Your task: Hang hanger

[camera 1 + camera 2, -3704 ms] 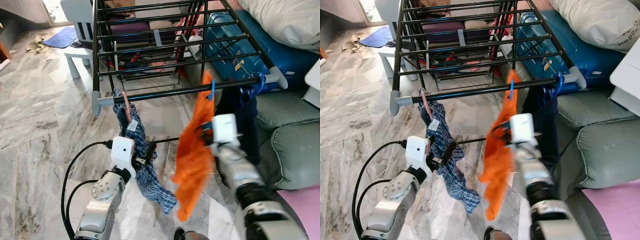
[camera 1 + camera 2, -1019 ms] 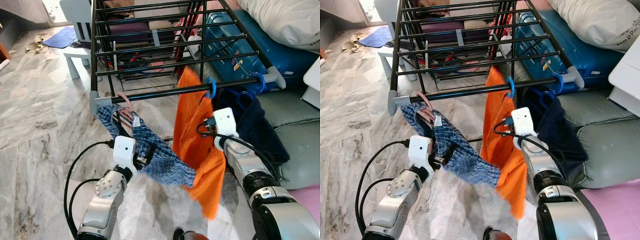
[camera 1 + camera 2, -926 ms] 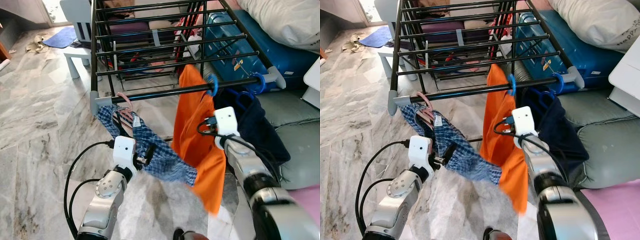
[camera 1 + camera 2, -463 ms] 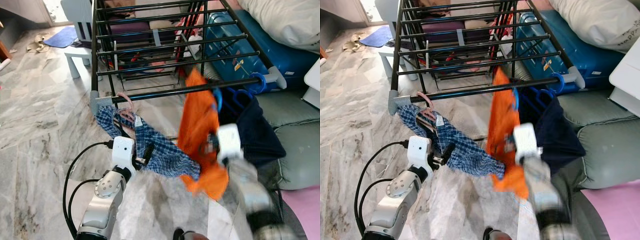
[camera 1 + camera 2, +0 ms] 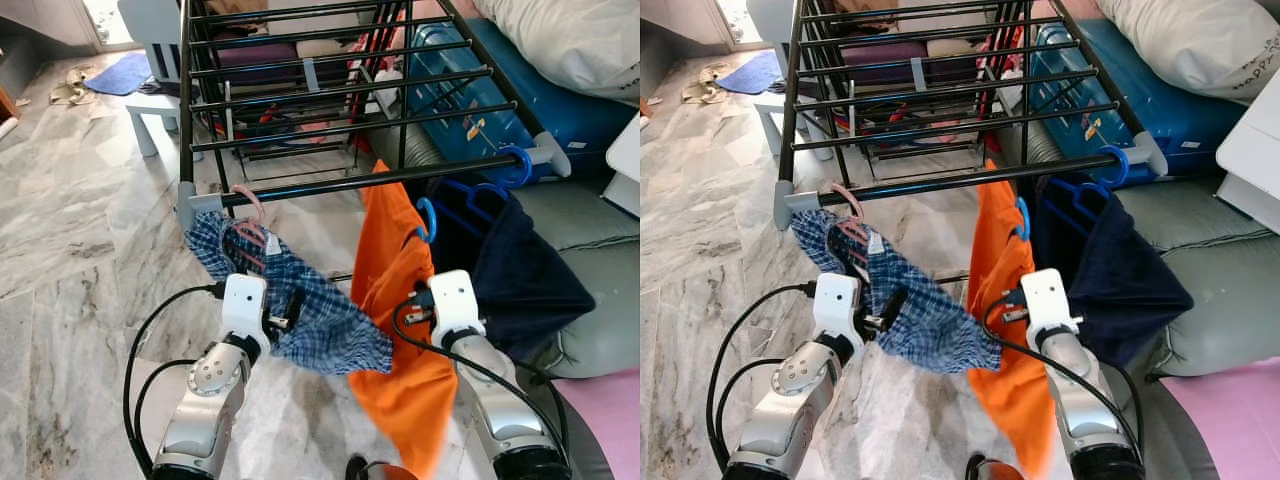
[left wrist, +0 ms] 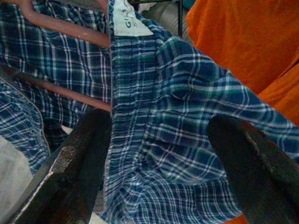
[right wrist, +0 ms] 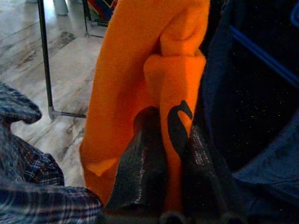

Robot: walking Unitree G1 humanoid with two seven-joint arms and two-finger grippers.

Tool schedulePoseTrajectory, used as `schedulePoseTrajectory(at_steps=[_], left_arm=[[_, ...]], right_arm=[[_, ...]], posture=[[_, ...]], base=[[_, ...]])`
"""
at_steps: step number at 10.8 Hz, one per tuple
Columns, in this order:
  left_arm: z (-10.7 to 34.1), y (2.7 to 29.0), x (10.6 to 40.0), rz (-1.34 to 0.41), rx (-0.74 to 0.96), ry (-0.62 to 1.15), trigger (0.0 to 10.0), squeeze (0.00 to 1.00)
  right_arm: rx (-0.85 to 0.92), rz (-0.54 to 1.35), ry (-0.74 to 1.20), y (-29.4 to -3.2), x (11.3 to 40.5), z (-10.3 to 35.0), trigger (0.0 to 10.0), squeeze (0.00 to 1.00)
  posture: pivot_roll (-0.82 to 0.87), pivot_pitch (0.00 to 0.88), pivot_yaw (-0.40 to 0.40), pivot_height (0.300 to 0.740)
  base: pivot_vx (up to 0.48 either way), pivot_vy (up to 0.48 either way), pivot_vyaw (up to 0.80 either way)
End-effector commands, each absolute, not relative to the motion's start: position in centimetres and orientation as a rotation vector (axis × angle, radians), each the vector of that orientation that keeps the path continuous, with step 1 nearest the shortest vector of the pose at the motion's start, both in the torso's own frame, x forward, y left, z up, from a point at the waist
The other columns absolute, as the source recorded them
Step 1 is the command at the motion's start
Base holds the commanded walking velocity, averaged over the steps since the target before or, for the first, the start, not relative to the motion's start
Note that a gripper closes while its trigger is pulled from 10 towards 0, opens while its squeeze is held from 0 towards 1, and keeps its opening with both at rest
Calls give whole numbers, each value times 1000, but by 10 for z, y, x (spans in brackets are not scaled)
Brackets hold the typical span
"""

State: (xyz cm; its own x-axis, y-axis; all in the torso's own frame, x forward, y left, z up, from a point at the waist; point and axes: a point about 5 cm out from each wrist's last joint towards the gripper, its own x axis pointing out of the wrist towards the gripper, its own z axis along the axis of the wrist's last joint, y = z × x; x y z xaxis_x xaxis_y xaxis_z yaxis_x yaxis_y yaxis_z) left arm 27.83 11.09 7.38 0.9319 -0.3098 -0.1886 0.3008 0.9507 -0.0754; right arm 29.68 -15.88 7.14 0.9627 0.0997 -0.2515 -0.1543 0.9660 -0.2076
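Three garments: one orange, one plaid, one navy.

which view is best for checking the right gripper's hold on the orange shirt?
Right wrist view: both fingers show pinched shut on a fold of the orange shirt. In the eye views the right gripper shows in front of the cloth, at its edge, but the pinch looks smaller.

Plaid garment left of shirt; rack behind; suitcase right.
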Motion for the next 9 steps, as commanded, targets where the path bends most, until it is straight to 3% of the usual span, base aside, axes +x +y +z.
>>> schedulePoseTrajectory(at_steps=[1, 7, 9], left_arm=[[73, 114, 278, -300, -39, 212, 10000, 0], [74, 114, 280, -295, -34, 207, 10000, 0], [75, 116, 281, -282, -19, 202, 10000, 0]], right_arm=[[-226, 141, 217, -154, 296, 78, 10000, 0], [-202, 128, 245, -152, 291, 78, 10000, 0], [-212, 126, 262, -154, 291, 76, 10000, 0]], posture=[[-149, 146, 9, 740], [-148, 135, 11, 740], [-130, 117, 19, 740]], base=[[0, 0, 0], [-322, 0, 0], [0, 0, 0]])
